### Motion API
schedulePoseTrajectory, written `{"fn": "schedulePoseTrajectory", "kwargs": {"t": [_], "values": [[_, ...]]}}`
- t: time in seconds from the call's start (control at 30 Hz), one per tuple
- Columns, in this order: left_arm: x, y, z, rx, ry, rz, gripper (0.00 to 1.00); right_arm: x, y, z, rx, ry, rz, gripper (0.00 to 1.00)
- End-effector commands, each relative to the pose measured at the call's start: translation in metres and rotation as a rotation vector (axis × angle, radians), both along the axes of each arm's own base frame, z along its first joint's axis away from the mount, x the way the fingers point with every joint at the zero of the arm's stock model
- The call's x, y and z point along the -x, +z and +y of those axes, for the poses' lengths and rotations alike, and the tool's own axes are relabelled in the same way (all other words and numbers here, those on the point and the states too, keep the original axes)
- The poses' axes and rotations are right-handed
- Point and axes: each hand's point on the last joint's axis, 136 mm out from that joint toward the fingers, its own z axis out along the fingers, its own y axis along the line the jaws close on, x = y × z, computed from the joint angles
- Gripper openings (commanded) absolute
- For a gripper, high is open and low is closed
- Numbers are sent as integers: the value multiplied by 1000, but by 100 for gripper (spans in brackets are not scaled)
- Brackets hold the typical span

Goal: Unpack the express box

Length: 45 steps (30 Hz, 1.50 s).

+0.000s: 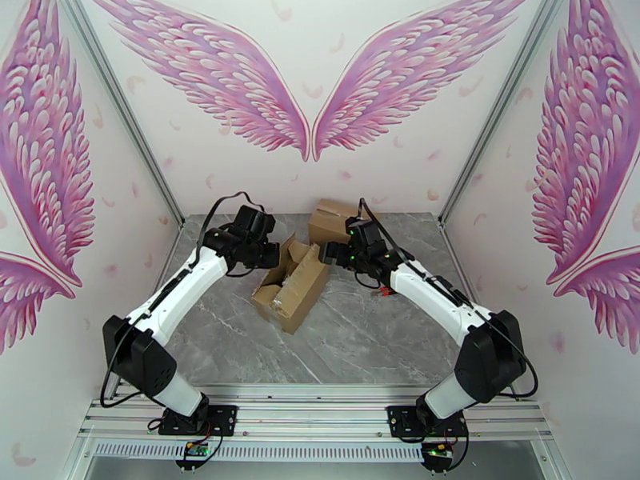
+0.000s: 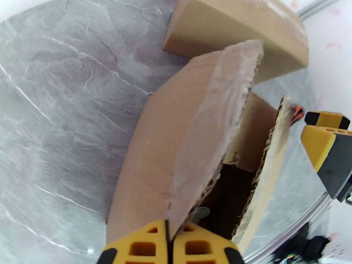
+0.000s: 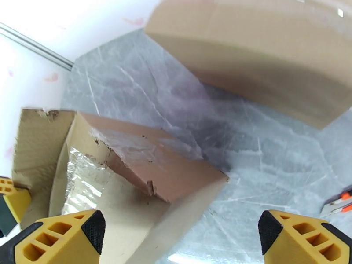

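The express box [image 1: 292, 283], brown cardboard with torn clear tape, lies open at the table's middle. My left gripper [image 1: 272, 254] sits at the box's far left corner. In the left wrist view its yellow fingers [image 2: 169, 245] are shut on the edge of a raised flap [image 2: 189, 141], with the dark inside of the box beside it. My right gripper [image 1: 326, 254] hovers at the box's far right corner. In the right wrist view its fingertips stand wide apart, open [image 3: 176, 238], above another taped flap [image 3: 163, 168], holding nothing.
A second, closed cardboard box [image 1: 332, 221] stands just behind the open one, near the back wall. An orange box cutter [image 3: 339, 203] lies on the grey marble table [image 1: 360, 346] under the right arm. Walls and metal posts bound the table on three sides.
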Motion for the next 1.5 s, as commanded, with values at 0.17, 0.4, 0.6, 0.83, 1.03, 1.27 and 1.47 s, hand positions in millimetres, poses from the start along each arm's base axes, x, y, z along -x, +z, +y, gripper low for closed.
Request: {"fn": "schedulePoseTrajectory", "kwargs": {"t": [0.17, 0.4, 0.6, 0.83, 1.03, 1.27, 1.47], "values": [[6, 31, -11, 359, 184, -31, 0, 29, 37, -10, 145, 6, -30, 95], [11, 27, 1, 475, 358, -61, 0, 50, 55, 21, 329, 72, -81, 90], [16, 28, 2, 509, 422, -81, 0, 58, 52, 62, 445, 130, -120, 86], [22, 27, 3, 474, 418, -103, 0, 49, 30, 68, 613, 95, -123, 88], [26, 23, 3, 442, 395, -102, 0, 42, 21, 61, 708, 79, -126, 88], [32, 19, 12, 347, 361, -115, 0, 37, 43, 42, 825, 58, -189, 83], [37, 9, 17, 308, 344, -99, 0, 35, 56, 26, 714, 40, -185, 79]]}}
